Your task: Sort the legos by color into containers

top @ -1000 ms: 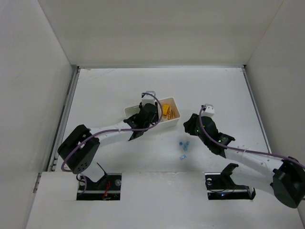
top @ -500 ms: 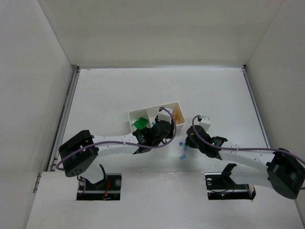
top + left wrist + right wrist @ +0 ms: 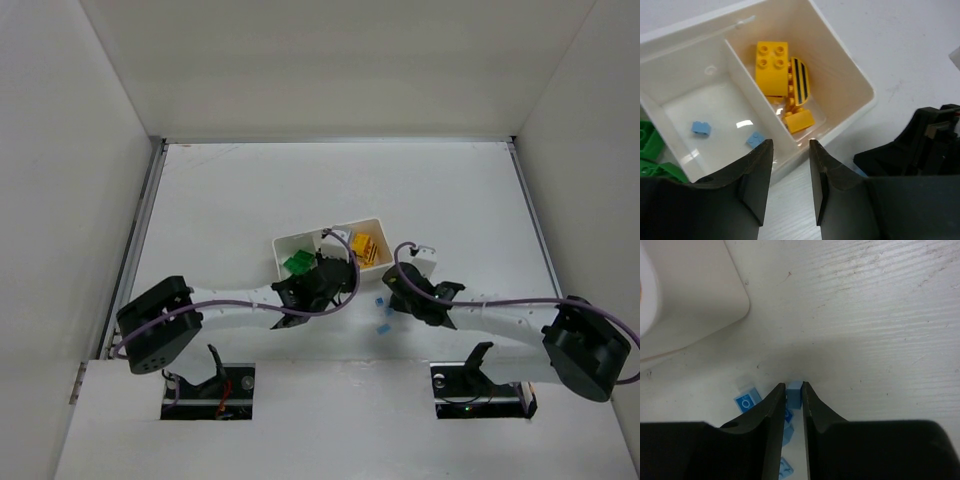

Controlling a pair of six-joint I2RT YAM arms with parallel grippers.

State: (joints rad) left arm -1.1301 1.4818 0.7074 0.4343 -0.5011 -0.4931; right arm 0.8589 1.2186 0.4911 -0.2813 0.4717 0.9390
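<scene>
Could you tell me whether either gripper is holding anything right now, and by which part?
The right gripper pinches a pale blue brick by its two opposite sides, at the fingertips. The left gripper is open and holds nothing.

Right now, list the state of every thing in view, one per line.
left gripper, open, empty.
right gripper, shut on a blue brick.
tray, upright, three compartments partly filled.
yellow bricks, in the right compartment.
two blue bricks, in the middle compartment.
green bricks, in the left compartment.
loose blue bricks, on the table, unsorted.
</scene>
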